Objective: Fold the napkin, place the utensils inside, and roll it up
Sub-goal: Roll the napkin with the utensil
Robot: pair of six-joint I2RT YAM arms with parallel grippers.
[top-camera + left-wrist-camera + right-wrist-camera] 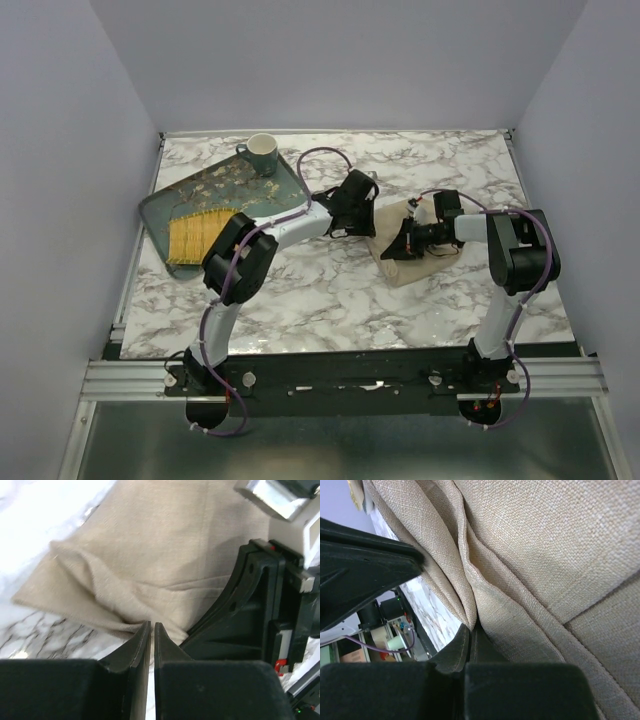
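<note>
Napkin (150, 545): plain beige-tan cloth, folded, creased, on marble table (330, 290).

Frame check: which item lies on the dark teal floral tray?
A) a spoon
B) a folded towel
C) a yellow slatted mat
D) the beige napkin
C: the yellow slatted mat lies on the near-left part of the tray, while the napkin lies off to its right on the marble table. No spoon or towel shows on the tray.
</note>
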